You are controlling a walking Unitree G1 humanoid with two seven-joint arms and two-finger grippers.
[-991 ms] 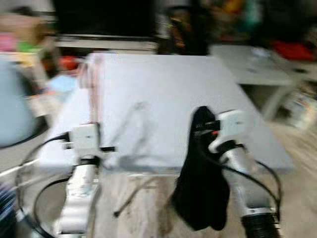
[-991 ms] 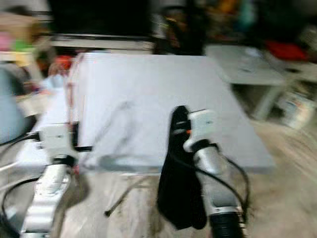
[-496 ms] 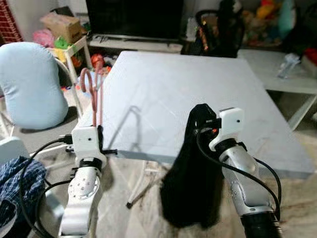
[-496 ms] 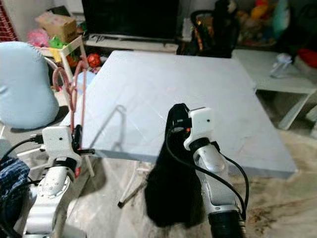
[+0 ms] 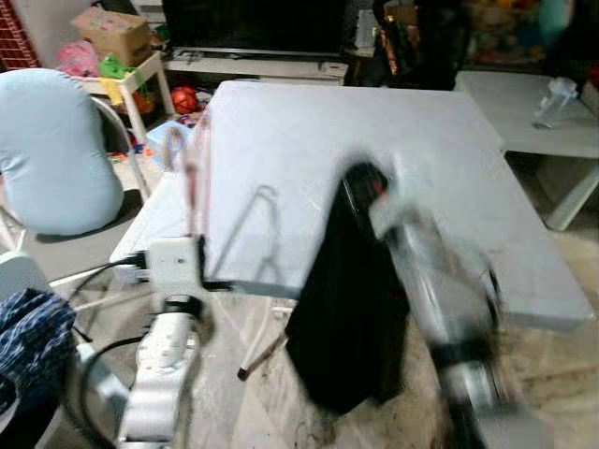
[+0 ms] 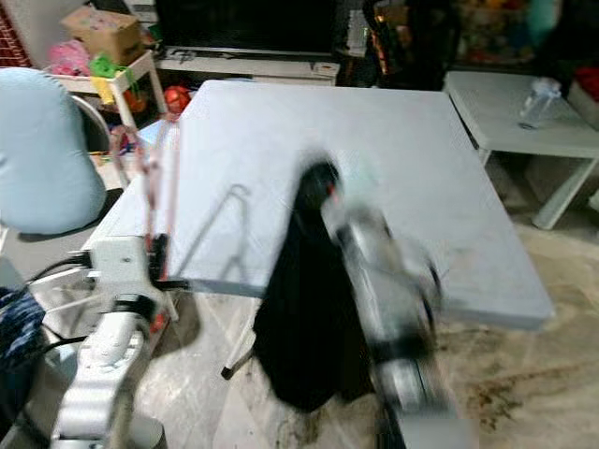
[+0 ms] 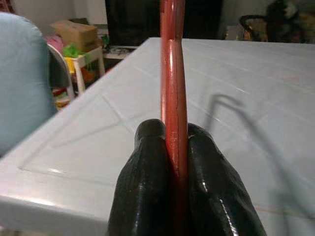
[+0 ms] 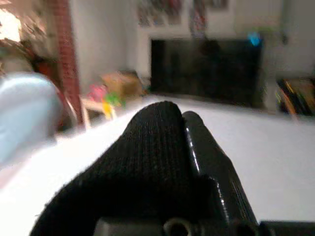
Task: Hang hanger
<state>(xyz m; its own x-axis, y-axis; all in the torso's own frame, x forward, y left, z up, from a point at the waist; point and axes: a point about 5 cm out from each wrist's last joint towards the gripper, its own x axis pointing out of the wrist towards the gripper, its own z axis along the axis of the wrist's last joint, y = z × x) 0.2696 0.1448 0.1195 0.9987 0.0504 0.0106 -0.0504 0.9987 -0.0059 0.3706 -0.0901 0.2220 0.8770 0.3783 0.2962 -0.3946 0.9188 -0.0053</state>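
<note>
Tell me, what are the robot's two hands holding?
The left gripper pinches the red hanger low on its thin frame. The right gripper clamps a fold at the black cloth's top.

A large pale grey square table (image 5: 309,140) is flanked by a light blue cushioned chair (image 5: 51,154) and a low white side table (image 5: 529,112), while a black television screen (image 5: 253,23) and a brown cardboard box (image 5: 112,28) are seen behind.
</note>
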